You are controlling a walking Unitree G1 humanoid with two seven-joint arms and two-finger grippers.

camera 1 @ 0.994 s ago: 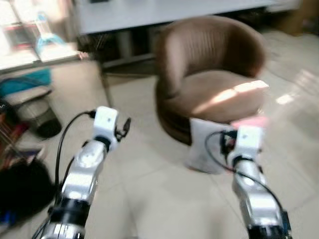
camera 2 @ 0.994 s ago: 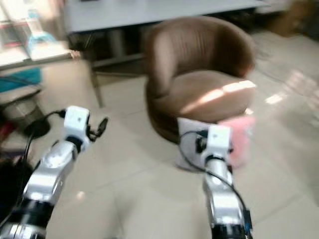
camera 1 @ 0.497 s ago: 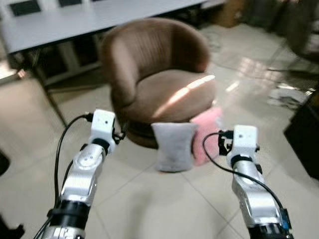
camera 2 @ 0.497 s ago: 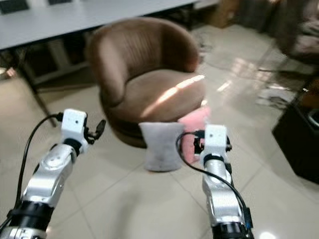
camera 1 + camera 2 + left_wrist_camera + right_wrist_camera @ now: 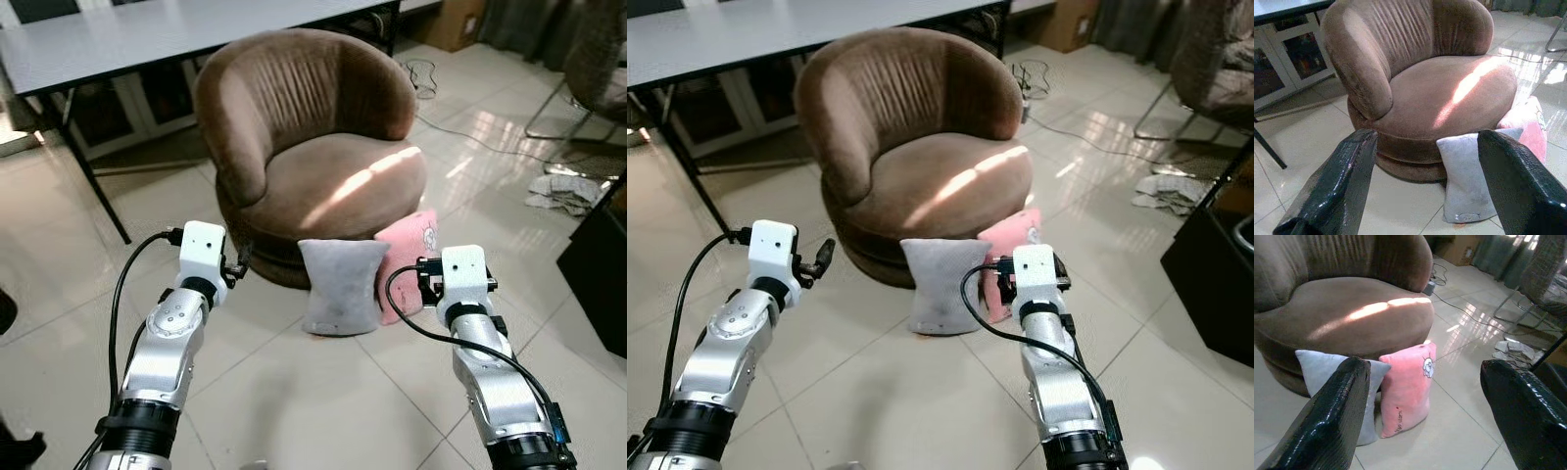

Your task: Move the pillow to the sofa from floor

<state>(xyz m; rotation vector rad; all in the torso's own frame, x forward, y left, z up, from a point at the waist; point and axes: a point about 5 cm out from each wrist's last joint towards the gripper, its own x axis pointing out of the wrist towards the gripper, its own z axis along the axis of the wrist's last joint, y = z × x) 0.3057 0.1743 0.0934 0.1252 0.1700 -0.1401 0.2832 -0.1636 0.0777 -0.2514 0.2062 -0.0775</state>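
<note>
A tiled room seen from the robot's head, both silver arms raised in front. On the left, a grey table [image 5: 147, 39] stands behind. The left gripper [image 5: 1425, 186] hovers above the floor, its two black fingers spread wide apart and holding nothing. In the middle is a round brown sofa chair [image 5: 313, 147] with a patch of sunlight on its seat. Leaning upright against its front edge, on the floor, is a grey pillow [image 5: 340, 287], and touching it on the right is a pink pillow [image 5: 407, 262]. The right gripper [image 5: 1420, 416] hovers just in front of the pink pillow, fingers also wide apart and empty.

The step in hand looks like the approach. To do it well, the robot should probably close in, lower one open gripper over a pillow's top edge, and pinch deep enough into the soft fabric that it will not slip when lifted onto the seat.

Compared with half a second ago, the view is sharper and steadier, and the chair and pillows sit in almost the same place, so the turn has nearly stopped.
</note>
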